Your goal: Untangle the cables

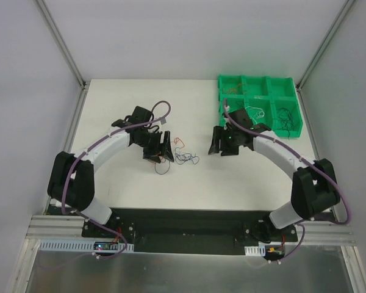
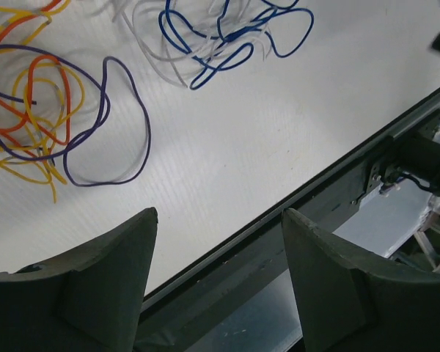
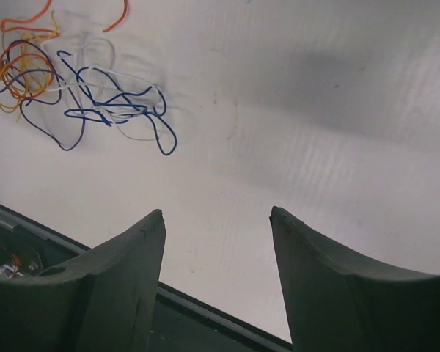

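Observation:
The cables [image 1: 177,155] lie on the white table between the two arms as a loose, partly tangled cluster. In the left wrist view, orange and yellow strands [image 2: 29,110] overlap a purple loop [image 2: 125,147], with blue [image 2: 227,44] and white strands further off. The right wrist view shows the same blue strands [image 3: 117,110] beside the orange ones [image 3: 22,73]. My left gripper [image 1: 158,149] [image 2: 220,213] hangs open just left of the cluster, holding nothing. My right gripper [image 1: 222,143] [image 3: 216,211] is open too, off to the right and apart from the wires.
A green compartment tray [image 1: 259,104] stands at the back right of the table, with a few thin wires in its cells. The table's near edge and the black base rail [image 2: 337,191] run in front of the left gripper.

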### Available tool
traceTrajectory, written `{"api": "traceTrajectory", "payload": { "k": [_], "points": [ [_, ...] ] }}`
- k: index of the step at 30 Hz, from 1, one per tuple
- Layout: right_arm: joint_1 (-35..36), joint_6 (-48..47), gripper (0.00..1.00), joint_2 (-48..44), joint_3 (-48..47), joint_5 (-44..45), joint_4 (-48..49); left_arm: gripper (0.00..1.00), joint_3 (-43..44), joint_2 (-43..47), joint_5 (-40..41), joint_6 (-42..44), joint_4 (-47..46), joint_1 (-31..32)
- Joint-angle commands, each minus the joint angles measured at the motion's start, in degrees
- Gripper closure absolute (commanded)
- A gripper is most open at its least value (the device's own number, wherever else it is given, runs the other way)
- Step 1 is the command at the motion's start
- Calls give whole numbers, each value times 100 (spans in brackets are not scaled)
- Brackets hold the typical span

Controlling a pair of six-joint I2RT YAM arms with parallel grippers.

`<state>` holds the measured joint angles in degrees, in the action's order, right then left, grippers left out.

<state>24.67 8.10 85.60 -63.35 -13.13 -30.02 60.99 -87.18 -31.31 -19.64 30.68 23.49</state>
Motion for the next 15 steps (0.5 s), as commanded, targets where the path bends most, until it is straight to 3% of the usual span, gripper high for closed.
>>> {"api": "traceTrajectory", "payload": {
  "k": [1, 7, 11, 15],
  "points": [
    [573, 825, 38, 544, 333, -349, 1235, 29, 474, -448, -420, -435, -158, -46],
    [961, 1167, 45, 1265, 69, -349, 1543, 30, 818, -976, -394, -725, -106, -28],
    [1102, 1325, 54, 1555, -19, -77, 1657, 30, 906, -1222, -52, -866, -1, 7],
    [1146, 1449, 56, 1582, 60, 415, 1622, 32, 1011, -1372, 195, -980, 131, 68]
  ]
}}
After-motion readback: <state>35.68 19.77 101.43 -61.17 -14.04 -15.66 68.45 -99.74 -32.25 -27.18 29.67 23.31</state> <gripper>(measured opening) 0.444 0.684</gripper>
